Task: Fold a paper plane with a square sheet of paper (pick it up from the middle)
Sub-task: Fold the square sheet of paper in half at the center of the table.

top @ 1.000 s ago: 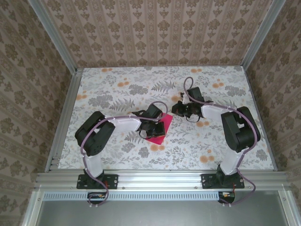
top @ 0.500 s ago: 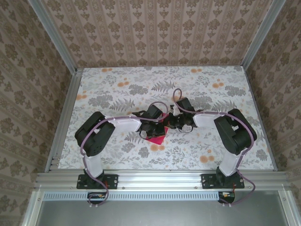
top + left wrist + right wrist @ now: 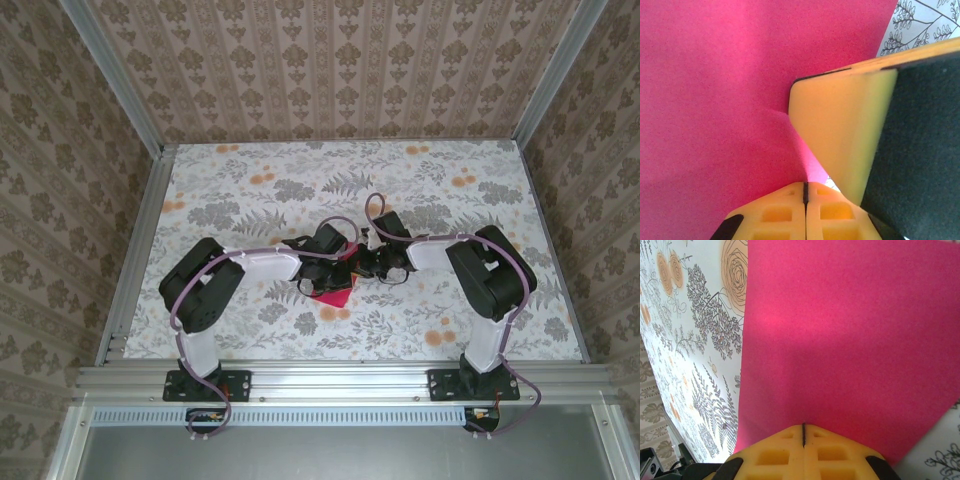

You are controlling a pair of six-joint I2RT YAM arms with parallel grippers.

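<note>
Right pincer (image 3: 372, 263) is now swung in onto the thin magenta-red paper sheet (image 3: 333, 296), beside the left pincer (image 3: 338, 262); both are closed tight; crease pressing is judged underway.

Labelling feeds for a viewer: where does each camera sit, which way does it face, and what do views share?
Top external: high behind the arm bases, looking down at the floral table; both arms show, left gripper and right gripper meeting mid-table.
Left wrist: on that wrist, looking past its shut fingers onto the magenta paper; the right gripper's yellow finger intrudes.
Right wrist: on that wrist, looking past its shut fingers onto paper and table.
Shared: all three see the paper.
</note>
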